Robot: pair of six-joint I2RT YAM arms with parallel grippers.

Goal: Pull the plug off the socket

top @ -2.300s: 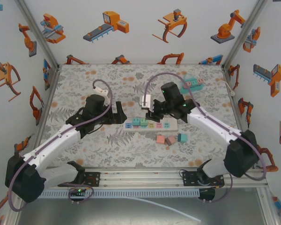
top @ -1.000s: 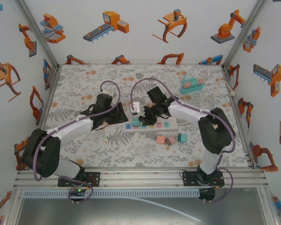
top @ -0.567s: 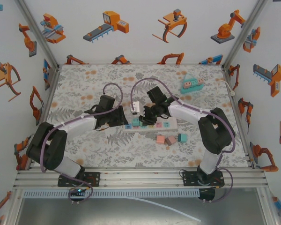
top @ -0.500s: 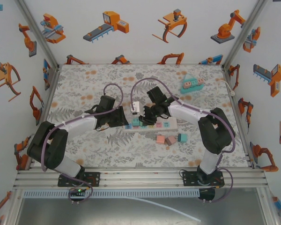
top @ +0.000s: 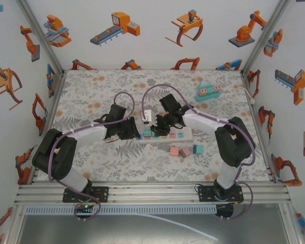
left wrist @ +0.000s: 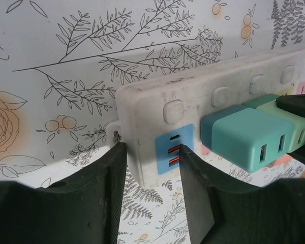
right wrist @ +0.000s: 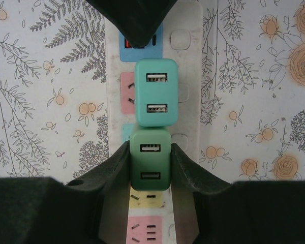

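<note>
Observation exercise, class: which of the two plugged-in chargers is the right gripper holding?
The darker green charger: the right gripper clamps its two sides. The lighter teal charger beside it is not gripped.

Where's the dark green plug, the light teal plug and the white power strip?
dark green plug (right wrist: 150,165): right wrist view, top face.
light teal plug (right wrist: 156,91): right wrist view, between its slots.
white power strip (right wrist: 190,61): right wrist view, bare edge.
</note>
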